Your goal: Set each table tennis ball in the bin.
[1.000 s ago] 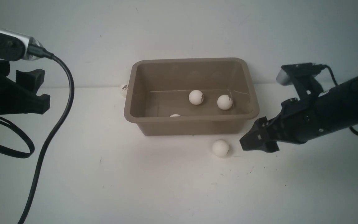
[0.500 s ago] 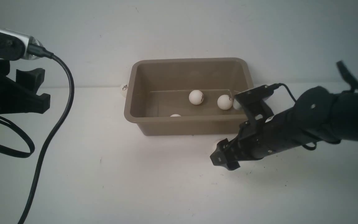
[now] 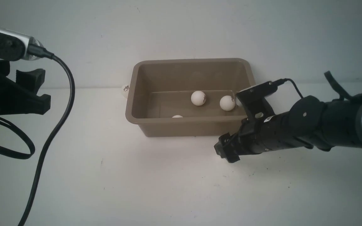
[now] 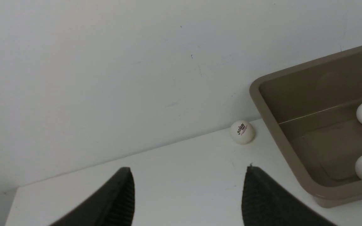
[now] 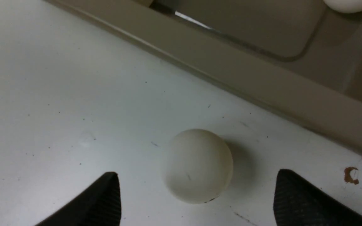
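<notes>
1. Nearest, at about 9 o'clock from the bin, is my black two-fingered left gripper [image 4: 189, 175]. Its fingers stand apart with nothing between them; I judge it parked, out of the other arm's way.
2. My black right gripper [image 3: 227, 150] is near the bin's front wall, at about 5 o'clock from its middle. Its fingers are spread and grip nothing. The forearm reaches in from 3 o'clock, its wrist pitched down, the tips aimed at the table.
3. Between those tips, seen from the wrist, is a matte white loose ball [image 5: 197, 166], resting on the table outside the bin. The wide spread leaves room on either side, which suits lining up before a pinch. I can't tell whether the tips are low enough yet.
4. Just beyond is the taupe rectangular plastic bin [image 3: 193, 126] with rounded corners and flared rim, upright and close by, so the lift over its wall should be short.
5. Three small white balls [image 3: 198, 98] show inside, one mostly hidden by the front wall.
6. Farthest, outside the bin at roughly 9 o'clock, a logo-printed white ball [image 4: 242, 132] sits by the wall; my left side seems better placed for it.
</notes>
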